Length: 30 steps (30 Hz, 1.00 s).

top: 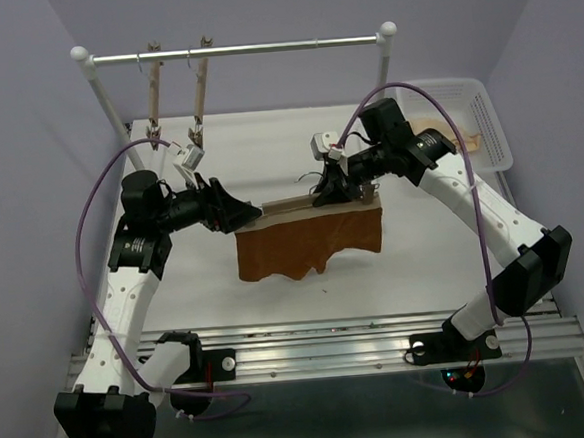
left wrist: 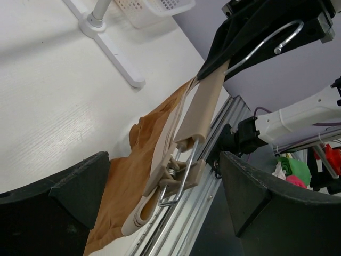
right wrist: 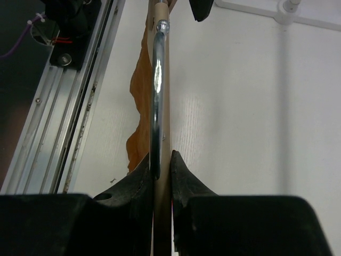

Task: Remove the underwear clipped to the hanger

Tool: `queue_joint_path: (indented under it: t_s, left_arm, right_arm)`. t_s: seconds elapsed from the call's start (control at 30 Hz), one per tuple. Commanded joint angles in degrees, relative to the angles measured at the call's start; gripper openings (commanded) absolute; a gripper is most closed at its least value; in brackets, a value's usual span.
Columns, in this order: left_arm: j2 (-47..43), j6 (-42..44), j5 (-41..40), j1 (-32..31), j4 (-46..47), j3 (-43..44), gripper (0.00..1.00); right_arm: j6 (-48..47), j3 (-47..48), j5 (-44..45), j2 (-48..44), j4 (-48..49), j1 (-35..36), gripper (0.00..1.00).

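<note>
The wooden hanger (top: 316,201) is held level above the table, and the rust-brown underwear (top: 309,243) hangs from it. My right gripper (top: 335,191) is shut on the bar's middle, at the base of the metal hook. In the right wrist view the gripper (right wrist: 161,157) pinches the hanger bar (right wrist: 165,80) beside the hook (right wrist: 157,96), with the underwear (right wrist: 139,138) below. My left gripper (top: 242,214) is open at the bar's left end. In the left wrist view the gripper (left wrist: 165,160) straddles the end clip (left wrist: 181,176), which is still clamped on the underwear (left wrist: 128,176); the fingers (left wrist: 256,197) touch nothing.
A clothes rail (top: 235,51) at the back carries two more wooden hangers (top: 153,93) (top: 199,85). A white basket (top: 497,134) with pale cloth stands at the back right. A metal track (top: 331,352) runs along the table's near edge. The rail's foot (left wrist: 114,50) lies beyond the hanger.
</note>
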Motion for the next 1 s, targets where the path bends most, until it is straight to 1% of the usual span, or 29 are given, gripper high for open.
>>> queue_joint_path:
  t_s: [0.0, 0.1, 0.33, 0.37, 0.43, 0.53, 0.6, 0.63, 0.83, 0.9, 0.93, 0.97]
  left_arm:
    - [-2.16, 3.11, 2.44, 0.15, -0.85, 1.37, 0.93]
    - [-2.25, 3.63, 4.11, 0.15, -1.37, 1.02, 0.89]
    - [-3.57, 3.37, 5.52, 0.15, 0.21, 0.22, 0.85]
    - [-3.57, 3.46, 5.43, 0.15, 0.21, 0.14, 0.81]
    - [-3.83, 3.37, 5.43, 0.15, 0.38, -0.21, 0.78]
    - [-4.01, 3.19, 5.61, 0.15, 0.74, -0.65, 0.69]
    - [-4.10, 3.37, 5.61, 0.15, 0.74, -0.66, 0.67]
    - [-4.19, 3.63, 5.70, 0.15, 0.91, -0.74, 0.64]
    - [-4.45, 3.37, 4.21, 0.15, 1.00, -0.75, 0.61]
    - [-4.45, 3.02, 3.24, 0.15, 1.09, -0.75, 0.58]
    - [-4.45, 2.84, 3.06, 0.15, 1.17, -0.83, 0.53]
    - [-4.36, 2.41, 2.89, 0.15, 1.78, -0.92, 0.50]
  right_arm:
    - [-2.72, 5.93, -2.24, 1.96, -5.09, -0.38, 0.01]
    - [-1.14, 6.99, -2.33, 3.37, -4.92, -0.38, 0.01]
    - [2.29, 8.49, -3.21, 5.13, -4.57, -0.38, 0.01]
    - [2.64, 8.40, -3.47, 5.13, -4.39, -0.38, 0.01]
    - [3.17, 8.14, -3.74, 5.22, -4.21, -0.38, 0.01]
    - [4.75, 7.79, -4.18, 5.48, -3.69, -0.38, 0.01]
    - [5.46, 7.52, -4.18, 5.74, -2.98, -0.38, 0.01]
    - [5.46, 7.61, -4.27, 5.92, -3.24, -0.38, 0.01]
    - [5.63, 7.96, -4.71, 6.54, -4.04, -0.38, 0.01]
    - [5.63, 7.61, -4.62, 6.45, -4.21, -0.38, 0.01]
    - [5.63, 7.44, -4.53, 6.36, -4.30, -0.38, 0.01]
    - [5.63, 7.26, -4.53, 6.27, -4.21, -0.38, 0.01]
